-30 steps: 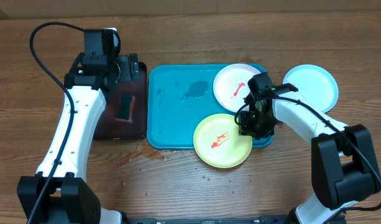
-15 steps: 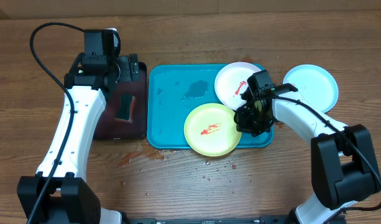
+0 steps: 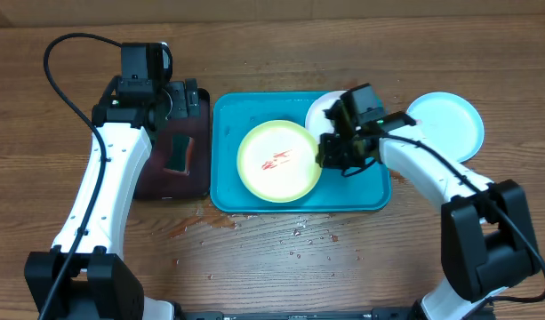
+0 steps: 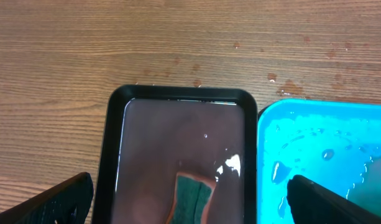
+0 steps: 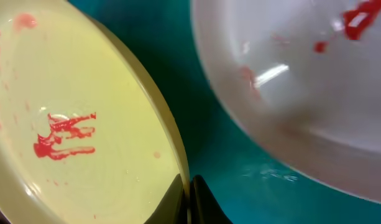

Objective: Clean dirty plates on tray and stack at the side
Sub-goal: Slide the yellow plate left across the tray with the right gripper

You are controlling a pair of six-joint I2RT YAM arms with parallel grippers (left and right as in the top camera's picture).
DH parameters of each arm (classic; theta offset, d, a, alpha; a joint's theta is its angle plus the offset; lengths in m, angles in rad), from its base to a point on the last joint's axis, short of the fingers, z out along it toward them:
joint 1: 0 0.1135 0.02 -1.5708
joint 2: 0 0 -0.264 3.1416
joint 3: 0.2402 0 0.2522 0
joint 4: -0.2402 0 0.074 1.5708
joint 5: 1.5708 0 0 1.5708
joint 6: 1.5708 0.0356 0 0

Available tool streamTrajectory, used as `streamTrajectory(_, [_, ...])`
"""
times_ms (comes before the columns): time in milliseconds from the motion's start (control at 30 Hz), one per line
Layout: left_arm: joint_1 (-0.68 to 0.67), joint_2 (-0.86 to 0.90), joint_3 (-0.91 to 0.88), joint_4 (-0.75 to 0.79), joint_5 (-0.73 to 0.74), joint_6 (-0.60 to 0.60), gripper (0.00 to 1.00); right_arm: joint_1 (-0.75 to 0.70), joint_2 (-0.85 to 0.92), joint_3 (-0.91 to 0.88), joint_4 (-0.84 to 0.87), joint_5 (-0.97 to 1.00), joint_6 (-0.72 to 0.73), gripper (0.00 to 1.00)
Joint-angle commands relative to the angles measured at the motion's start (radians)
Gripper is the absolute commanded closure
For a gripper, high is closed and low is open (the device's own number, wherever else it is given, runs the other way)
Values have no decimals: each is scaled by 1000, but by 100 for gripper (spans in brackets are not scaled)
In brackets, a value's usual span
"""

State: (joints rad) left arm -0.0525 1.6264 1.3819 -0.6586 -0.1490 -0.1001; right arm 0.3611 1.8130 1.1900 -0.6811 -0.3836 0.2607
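The brown wooden table [image 3: 281,267] has small wet drops near its front edge. On it lies the big bright turquoise plastic tray [image 3: 226,191]. The pale green round plastic plate [image 3: 279,162], smeared with red sauce, is held in the air over the middle of that tray.

My right pincer [image 5: 187,199] is clamped on this plate's rim. Seen from overhead, the plate lies at 9 o'clock from the pincer. It is round, so it has no long side to line up with.

The white round plastic plate [image 5: 289,81] sits close by at 1 o'clock, partly under my right arm. A strip of tray shows between the two rims. The light blue round plastic plate [image 3: 445,124] rests off the tray, on the table at 3 o'clock.

My left pincer [image 4: 189,180] is wide apart and holds nothing. It hangs over the small black tray [image 4: 115,155], where the green sponge [image 4: 193,199] lies in dark water. So I think my left arm is the nearer one for the sponge.

There is bare tray floor at 9 o'clock of the green plate, with the raised rim beyond it.
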Motion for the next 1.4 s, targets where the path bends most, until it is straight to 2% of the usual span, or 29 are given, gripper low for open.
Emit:
streamTrajectory(0, [0, -21, 23, 1, 12, 7, 0, 38, 2, 23, 29, -21, -3, 96])
streamTrajectory(733, [0, -21, 23, -22, 19, -19, 0, 52, 88, 23, 237, 102, 25, 95])
streamTrajectory(800, [0, -21, 23, -26, 20, -19, 0, 52, 92, 23, 238, 101, 25, 87])
streamTrajectory(867, [0, -21, 23, -34, 19, -19, 0, 52, 92, 23, 239, 98, 25, 68])
streamTrajectory(1033, [0, -21, 23, -45, 35, -19, 0, 52, 88, 75, 187, 91, 24, 64])
streamTrajectory(1133, [0, -20, 23, -44, 67, -19, 0, 48, 74, 171, 82, 92, 11, 48])
streamTrajectory(1267, [0, -20, 23, -50, 71, -19, 0, 38, 55, 339, -93, 96, -82, 31])
streamTrajectory(1333, [0, -20, 23, -61, 70, -17, 0, 31, 54, 430, -182, 101, -127, 26])
streamTrajectory(1367, [0, -19, 23, -68, 68, -10, 0, 28, 54, 463, -213, 106, -141, 21])
